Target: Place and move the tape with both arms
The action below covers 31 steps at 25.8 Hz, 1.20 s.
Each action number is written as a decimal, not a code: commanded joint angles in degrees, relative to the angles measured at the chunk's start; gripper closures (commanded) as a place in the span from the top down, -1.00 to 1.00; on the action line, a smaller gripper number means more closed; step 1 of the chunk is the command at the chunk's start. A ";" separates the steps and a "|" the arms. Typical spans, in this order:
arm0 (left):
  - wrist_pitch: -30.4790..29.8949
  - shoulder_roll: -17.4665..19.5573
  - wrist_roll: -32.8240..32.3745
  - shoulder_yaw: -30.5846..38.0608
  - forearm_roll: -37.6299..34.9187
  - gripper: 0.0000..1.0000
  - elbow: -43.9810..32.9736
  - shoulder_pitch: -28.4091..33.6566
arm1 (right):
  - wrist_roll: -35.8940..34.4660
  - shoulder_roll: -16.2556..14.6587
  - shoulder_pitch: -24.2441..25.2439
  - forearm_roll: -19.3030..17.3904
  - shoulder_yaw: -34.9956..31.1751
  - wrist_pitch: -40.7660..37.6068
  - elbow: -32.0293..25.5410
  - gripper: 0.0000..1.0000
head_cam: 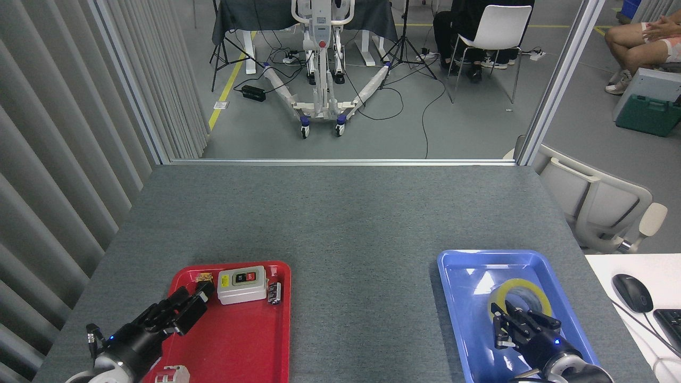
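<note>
a grey felt-topped bench [340, 223] ends at a metal-framed glass partition [558, 80]. ribbed grey panels [53, 133] line the left side. beyond, a grey floor [468, 127] carries cables, a wheeled white stand [319, 64], a white chair [492, 32] and a green case [646, 114].

Between the two pincers the grey table [340, 223] lies bare, a wide open lane from the near edge to the far rail. Ahead of the left pincer [183, 308] the way is blocked by a beige switch box [242, 284], a small black part [274, 292] beside it and the red tray's [234, 346] raised rim; to its right the tray floor is free. The right pincer [518, 322] sits over the tape roll [518, 298] lying flat in the blue tray [463, 319], walled by the tray's rim on all sides; left of it the tray floor is open
</note>
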 commanded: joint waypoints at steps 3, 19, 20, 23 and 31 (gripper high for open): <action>3.99 -2.69 17.22 -2.82 -13.99 1.00 -1.83 1.81 | 1.18 -0.70 -0.22 -3.47 0.77 3.68 0.20 0.98; 11.72 -3.22 5.53 -3.61 -35.53 1.00 1.34 0.50 | -20.80 2.82 7.16 -2.86 -7.41 4.47 -7.19 0.99; 11.46 -2.95 6.24 -3.61 -35.88 1.00 1.07 0.50 | -20.88 3.26 7.25 -2.77 -7.58 4.91 -7.54 0.99; 10.14 -2.60 14.14 -3.70 -36.24 1.00 0.81 0.50 | -20.71 4.49 7.86 -1.80 -7.58 6.23 -9.03 0.99; 0.04 -3.22 21.09 -3.17 -35.36 1.00 2.13 0.85 | -20.27 8.53 9.97 1.80 -7.76 9.66 -16.85 0.99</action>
